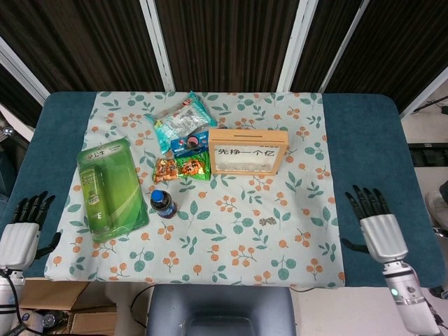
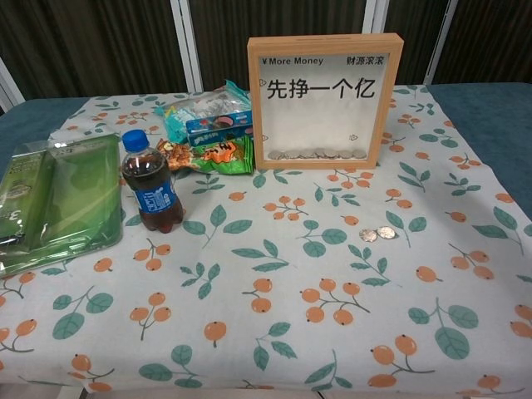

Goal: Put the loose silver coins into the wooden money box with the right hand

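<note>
My right hand [image 1: 379, 227] hovers empty, fingers spread, over the table's right edge, the silver coins [image 2: 376, 234] lying unobstructed mid-cloth before the wooden money box [image 2: 323, 100], cola bottle [image 2: 151, 184] well left.

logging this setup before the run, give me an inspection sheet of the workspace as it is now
surface: table with teal top, floral cloth over its middle.
job's things: two loose silver coins flat on the cloth, in front of the wooden money box; the box stands upright with a row of coins behind its window.
clutter: cola bottle upright; green package to its left; snack packets beside the box.
hands: right hand over the table's right edge, fingers apart, holding nothing; left hand over the left edge, fingers apart, empty.
cables: black ones by the table's front edge and at the left arm.
surroundings: dark slatted wall; cardboard boxes on the floor lower left.
</note>
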`<action>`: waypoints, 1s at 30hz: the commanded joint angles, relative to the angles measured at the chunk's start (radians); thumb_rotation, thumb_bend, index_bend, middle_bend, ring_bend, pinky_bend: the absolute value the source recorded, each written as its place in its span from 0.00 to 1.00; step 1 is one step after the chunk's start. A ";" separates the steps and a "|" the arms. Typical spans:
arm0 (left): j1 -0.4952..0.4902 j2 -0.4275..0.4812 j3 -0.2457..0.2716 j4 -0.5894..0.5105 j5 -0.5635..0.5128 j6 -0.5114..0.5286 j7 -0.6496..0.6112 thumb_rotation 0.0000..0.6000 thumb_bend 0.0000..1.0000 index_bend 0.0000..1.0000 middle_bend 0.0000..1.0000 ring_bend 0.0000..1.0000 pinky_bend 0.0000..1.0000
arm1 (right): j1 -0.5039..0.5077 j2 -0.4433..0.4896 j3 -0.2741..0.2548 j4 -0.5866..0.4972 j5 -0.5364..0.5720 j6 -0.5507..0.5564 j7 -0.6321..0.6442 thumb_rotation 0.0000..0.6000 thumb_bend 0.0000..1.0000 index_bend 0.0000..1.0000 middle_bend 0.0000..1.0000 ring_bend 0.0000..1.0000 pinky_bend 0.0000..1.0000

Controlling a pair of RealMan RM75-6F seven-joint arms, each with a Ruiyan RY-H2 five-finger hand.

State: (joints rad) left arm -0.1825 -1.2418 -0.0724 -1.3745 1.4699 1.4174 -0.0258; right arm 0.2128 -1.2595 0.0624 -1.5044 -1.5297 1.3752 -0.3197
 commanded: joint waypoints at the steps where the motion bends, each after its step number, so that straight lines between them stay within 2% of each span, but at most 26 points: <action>1: 0.000 -0.002 0.000 0.003 -0.002 -0.001 -0.001 1.00 0.35 0.00 0.00 0.00 0.00 | 0.069 -0.055 0.035 -0.064 0.028 -0.079 -0.120 0.81 0.28 0.00 0.00 0.00 0.00; 4: 0.001 -0.002 0.000 0.007 -0.006 -0.003 -0.007 1.00 0.35 0.00 0.00 0.00 0.00 | 0.105 -0.105 0.052 -0.063 0.065 -0.127 -0.173 0.85 0.28 0.00 0.00 0.00 0.00; 9: 0.000 -0.002 0.001 0.013 -0.008 -0.007 -0.013 1.00 0.35 0.00 0.00 0.00 0.00 | 0.165 -0.179 0.071 -0.046 0.143 -0.225 -0.220 0.85 0.28 0.00 0.00 0.00 0.00; 17: -0.009 -0.004 -0.001 0.020 -0.010 -0.019 -0.016 1.00 0.35 0.00 0.00 0.00 0.00 | 0.213 -0.305 0.074 0.092 0.143 -0.213 -0.286 0.85 0.28 0.00 0.00 0.00 0.00; 22: -0.011 -0.009 0.001 0.033 -0.015 -0.029 -0.022 1.00 0.35 0.00 0.00 0.00 0.00 | 0.223 -0.372 0.061 0.183 0.129 -0.204 -0.250 0.85 0.28 0.00 0.00 0.00 0.00; 26: -0.012 -0.010 0.003 0.042 -0.015 -0.033 -0.034 1.00 0.35 0.00 0.00 0.00 0.00 | 0.232 -0.406 0.052 0.233 0.119 -0.207 -0.212 0.86 0.28 0.07 0.00 0.00 0.00; 30: -0.011 -0.011 0.006 0.047 -0.015 -0.037 -0.037 1.00 0.37 0.00 0.00 0.00 0.00 | 0.243 -0.428 0.036 0.272 0.110 -0.225 -0.186 0.86 0.39 0.11 0.00 0.00 0.00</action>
State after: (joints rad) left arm -0.1937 -1.2527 -0.0665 -1.3274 1.4552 1.3809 -0.0635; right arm 0.4514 -1.6803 0.1039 -1.2407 -1.4154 1.1557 -0.5114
